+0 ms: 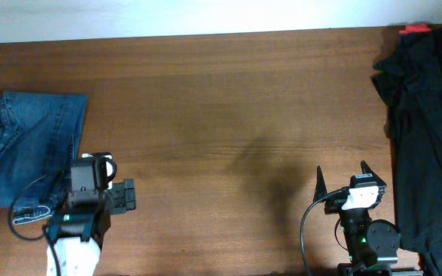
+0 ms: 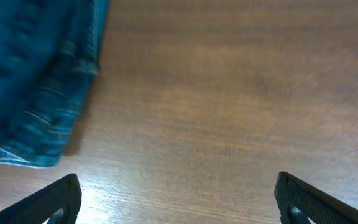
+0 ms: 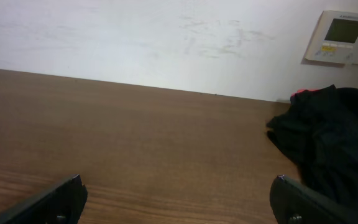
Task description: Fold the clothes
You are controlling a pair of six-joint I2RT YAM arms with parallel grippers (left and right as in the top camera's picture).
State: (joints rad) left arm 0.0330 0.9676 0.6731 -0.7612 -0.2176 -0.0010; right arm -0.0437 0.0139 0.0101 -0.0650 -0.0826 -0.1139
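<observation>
The blue denim jeans (image 1: 29, 146) lie folded in a flat bundle at the table's left edge. Their hem and tan stitching show at the upper left of the left wrist view (image 2: 36, 81). My left gripper (image 1: 102, 167) is right beside the jeans' near right corner. Its jaws (image 2: 178, 199) are wide open and empty over bare wood. My right gripper (image 1: 342, 175) is at the front right, far from the jeans. Its jaws (image 3: 179, 199) are also wide open and empty.
A pile of black clothing (image 1: 428, 130) covers the table's right side, just right of my right gripper, and shows in the right wrist view (image 3: 334, 137). A small red item (image 1: 414, 29) sits at its far end. A white wall with a control panel (image 3: 342, 37) stands behind the table.
</observation>
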